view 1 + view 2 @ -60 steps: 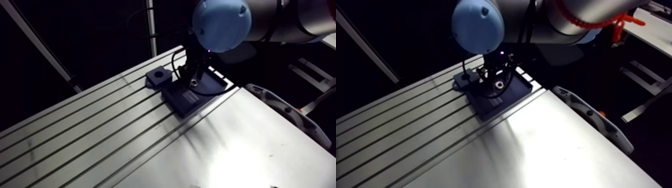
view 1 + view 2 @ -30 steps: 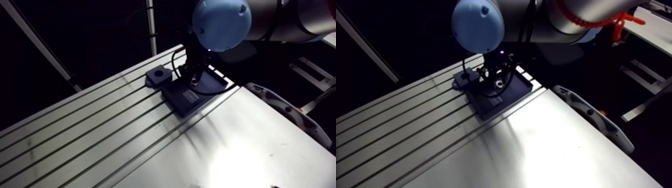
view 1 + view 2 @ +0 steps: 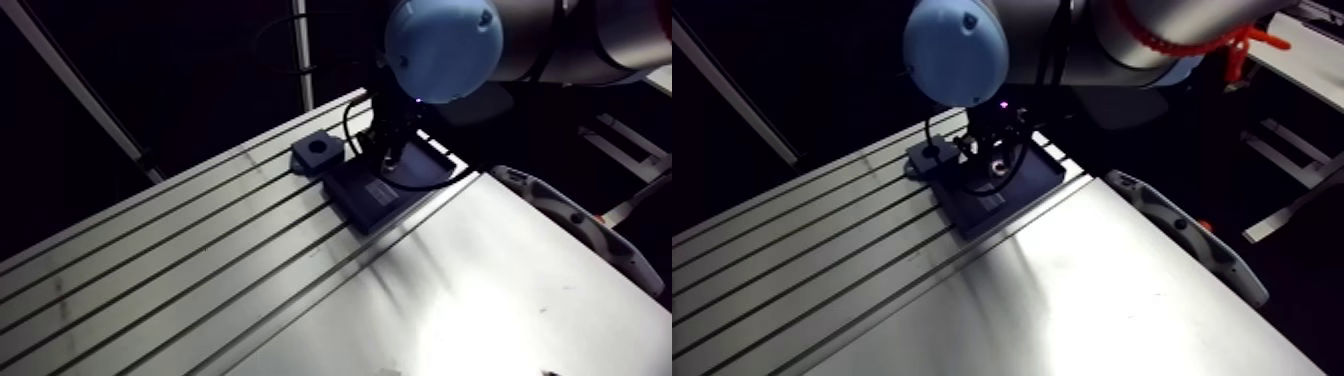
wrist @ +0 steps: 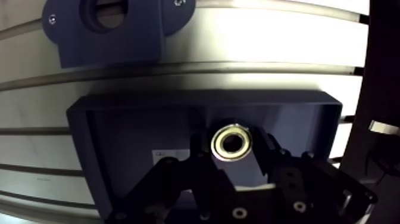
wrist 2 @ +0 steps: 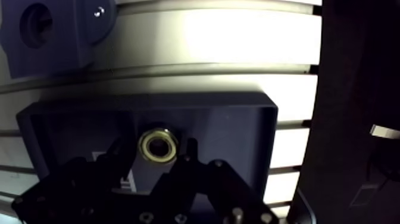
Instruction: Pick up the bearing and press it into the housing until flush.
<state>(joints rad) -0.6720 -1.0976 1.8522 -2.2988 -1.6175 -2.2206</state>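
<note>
Silvery ring bearing [image 4: 232, 143] is sitting in the dark-blue tray [image 4: 119, 137] on the slotted aluminium bench [image 4: 268, 36]. I'm holding the pincer [image 4: 232, 148] open astride it (nothing gripped yet). Blue bored housing block [image 4: 113, 36] is lying empty ahead, so grasping and pressing remain.

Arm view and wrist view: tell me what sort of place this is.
Probably a robot assembly test bench: a slotted aluminium table, a blue bearing housing on it, and a dark tray holding a bearing between the gripper's open fingers.
</note>
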